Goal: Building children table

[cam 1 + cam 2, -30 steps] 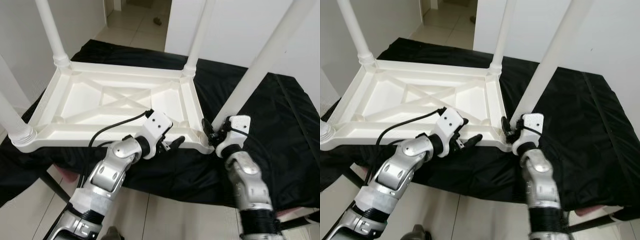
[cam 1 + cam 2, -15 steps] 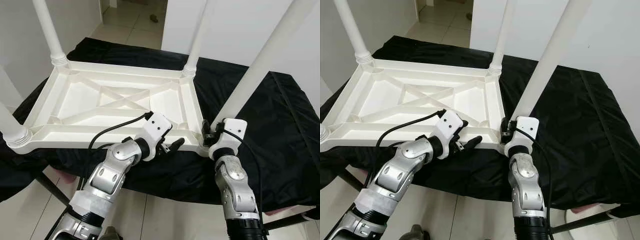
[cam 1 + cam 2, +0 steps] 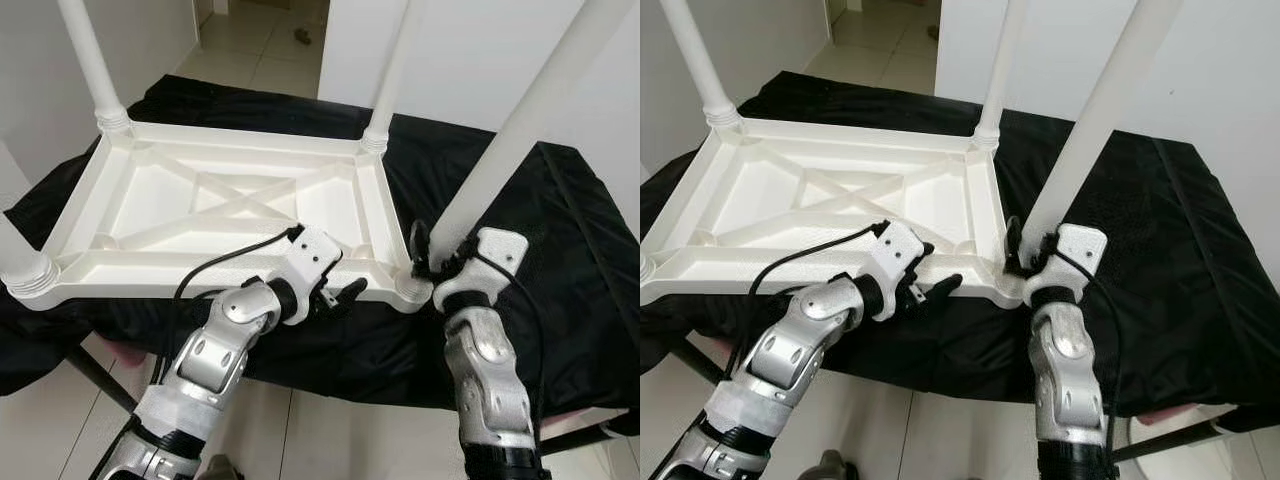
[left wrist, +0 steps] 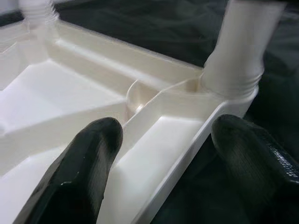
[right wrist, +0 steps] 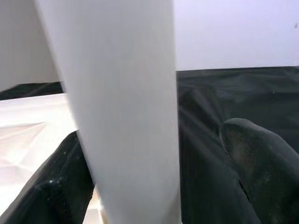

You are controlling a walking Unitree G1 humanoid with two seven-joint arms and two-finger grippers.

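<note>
The white plastic children's table (image 3: 150,215) lies upside down on a black cloth (image 3: 560,260), with its legs pointing up. My left gripper (image 3: 340,290) is at the near rim, open, one finger inside the frame and one outside; the left wrist view shows the rim (image 4: 177,163) between the fingers (image 4: 88,163). My right gripper (image 3: 435,255) is open around the base of the near right leg (image 3: 520,130). In the right wrist view one finger (image 5: 60,182) rests against the leg (image 5: 126,102), while the other stands a little off it.
Three more white legs rise at the far left (image 3: 90,60), far right (image 3: 395,60) and near left (image 3: 15,255) corners. A white wall (image 3: 470,50) stands close behind. Tiled floor (image 3: 330,430) lies below the cloth's near edge.
My right wrist has swung slightly to the right around the base of the near right leg. The left gripper has stayed at the rim. The camera has shifted a little.
</note>
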